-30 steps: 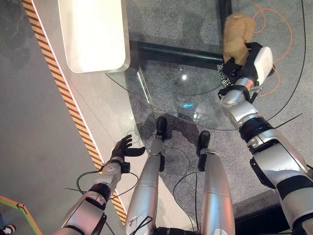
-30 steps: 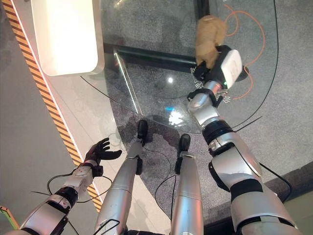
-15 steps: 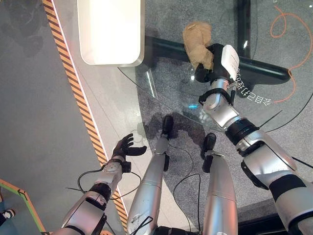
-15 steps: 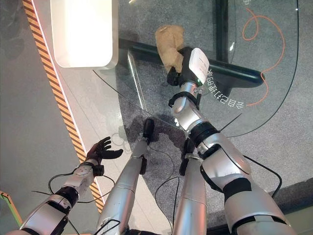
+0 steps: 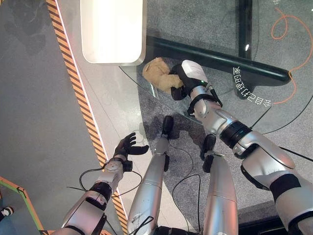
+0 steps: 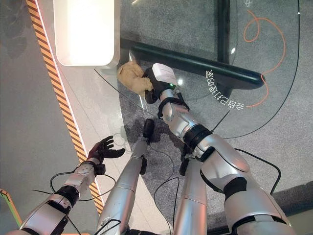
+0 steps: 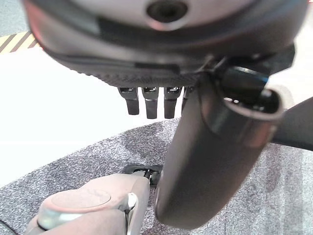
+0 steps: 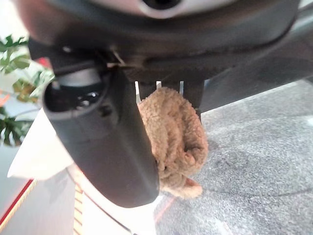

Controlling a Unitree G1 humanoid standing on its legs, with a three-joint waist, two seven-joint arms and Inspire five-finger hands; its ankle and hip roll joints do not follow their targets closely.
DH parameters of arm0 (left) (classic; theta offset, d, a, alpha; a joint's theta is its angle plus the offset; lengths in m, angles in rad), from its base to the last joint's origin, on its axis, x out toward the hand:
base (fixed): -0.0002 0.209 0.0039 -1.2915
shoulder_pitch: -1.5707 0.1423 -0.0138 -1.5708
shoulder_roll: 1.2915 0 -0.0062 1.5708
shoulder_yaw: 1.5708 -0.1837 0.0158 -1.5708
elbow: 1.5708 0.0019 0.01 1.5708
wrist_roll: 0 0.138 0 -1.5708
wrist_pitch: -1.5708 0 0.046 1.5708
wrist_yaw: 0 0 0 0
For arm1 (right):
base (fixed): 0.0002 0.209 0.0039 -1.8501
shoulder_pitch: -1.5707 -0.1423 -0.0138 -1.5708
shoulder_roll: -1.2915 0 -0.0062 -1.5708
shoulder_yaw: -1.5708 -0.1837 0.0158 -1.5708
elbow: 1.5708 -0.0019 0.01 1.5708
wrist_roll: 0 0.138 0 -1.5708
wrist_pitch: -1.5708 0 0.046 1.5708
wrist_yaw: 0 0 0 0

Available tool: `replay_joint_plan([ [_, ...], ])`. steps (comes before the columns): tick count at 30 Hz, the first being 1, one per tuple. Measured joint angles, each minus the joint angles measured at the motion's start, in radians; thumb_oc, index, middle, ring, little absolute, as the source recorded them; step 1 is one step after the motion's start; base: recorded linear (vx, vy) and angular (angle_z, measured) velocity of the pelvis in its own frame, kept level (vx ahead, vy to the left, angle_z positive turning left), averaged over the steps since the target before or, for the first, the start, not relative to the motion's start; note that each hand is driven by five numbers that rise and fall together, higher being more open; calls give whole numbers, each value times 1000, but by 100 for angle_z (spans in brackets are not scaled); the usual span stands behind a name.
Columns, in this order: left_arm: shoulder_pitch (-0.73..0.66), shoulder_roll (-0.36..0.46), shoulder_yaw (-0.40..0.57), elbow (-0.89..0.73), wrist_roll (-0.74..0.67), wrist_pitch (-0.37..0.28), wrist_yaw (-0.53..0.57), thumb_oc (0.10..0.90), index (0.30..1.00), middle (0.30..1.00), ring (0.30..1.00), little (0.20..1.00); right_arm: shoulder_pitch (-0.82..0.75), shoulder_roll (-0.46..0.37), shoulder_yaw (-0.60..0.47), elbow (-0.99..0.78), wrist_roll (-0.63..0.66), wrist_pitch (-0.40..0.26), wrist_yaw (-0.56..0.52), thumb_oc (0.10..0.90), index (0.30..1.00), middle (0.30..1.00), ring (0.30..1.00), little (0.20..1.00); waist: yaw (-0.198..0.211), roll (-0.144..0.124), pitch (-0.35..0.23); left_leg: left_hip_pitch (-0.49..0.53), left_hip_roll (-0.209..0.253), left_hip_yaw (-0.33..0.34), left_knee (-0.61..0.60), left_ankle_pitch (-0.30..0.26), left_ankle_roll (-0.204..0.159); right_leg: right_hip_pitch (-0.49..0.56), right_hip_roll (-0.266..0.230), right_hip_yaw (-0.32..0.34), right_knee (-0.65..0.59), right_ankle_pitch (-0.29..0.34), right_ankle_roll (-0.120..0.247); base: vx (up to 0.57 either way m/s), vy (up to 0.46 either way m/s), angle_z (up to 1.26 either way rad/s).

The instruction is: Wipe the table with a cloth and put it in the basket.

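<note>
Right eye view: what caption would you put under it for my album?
Robot's right hand holds a tan cloth at the glass table's edge.

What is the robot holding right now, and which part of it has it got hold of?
The right hand is shut on the brown cloth, bunched between thumb and fingers at one end; the rest spills out over the glass table. The left hand is open, holding nothing.

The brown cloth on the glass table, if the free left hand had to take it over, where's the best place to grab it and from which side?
Probably the loose bunched end of the cloth, coming from the robot's left. The right hand is shut on the other end, so that side is blocked, while the bunched part sticks out free past its fingers near the glass table's edge. The left hand hangs open, low beside the table.
</note>
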Motion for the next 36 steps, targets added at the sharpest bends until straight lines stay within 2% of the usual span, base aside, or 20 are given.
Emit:
replay_joint_plan([
  [9,-3,3,2,2,0,2,-21,800,900,900,900,900,-3,-7,15,11,-28,-60,132,100,300,300,300,200,0,0,0,1,1,0,0,0,0,0,0,-1,0,0,-1,-2,-7,0],
  [15,-15,4,2,4,0,3,-26,800,900,900,900,900,-9,-6,19,34,-28,-73,124,100,300,300,300,200,0,2,-2,1,1,0,1,0,0,0,0,-1,1,0,-1,0,0,0],
  [21,-15,5,0,31,0,-2,-44,800,900,900,900,900,2,40,0,133,34,-117,-27,100,300,300,300,200,-1,3,-2,-1,2,0,2,0,0,-1,1,-1,1,-1,-1,0,0,0],
  [28,-14,5,0,43,0,-17,-41,800,900,900,900,900,38,67,-163,178,189,-162,-231,100,300,300,300,200,18,6,-4,-21,3,0,2,0,-1,-19,1,-1,-3,-3,-6,0,0,0],
  [31,-12,5,0,44,-2,-22,-37,800,900,900,900,900,21,61,-253,197,253,-187,-346,100,300,300,300,200,19,6,-4,-37,2,1,4,0,-1,-31,1,-1,-12,6,-5,0,0,0],
  [33,-11,5,-1,43,-4,-22,-37,800,900,900,900,900,6,27,-308,214,299,-208,-408,100,300,300,300,200,18,6,-4,-44,0,1,6,0,0,-32,-1,-1,-20,9,0,0,0,0],
  [36,-11,5,-1,41,-30,-25,-34,800,900,900,900,900,-10,-21,-354,234,351,-228,-451,100,300,300,300,200,15,6,-4,-48,-4,3,10,0,1,-31,-4,1,-25,13,11,0,0,0],
])
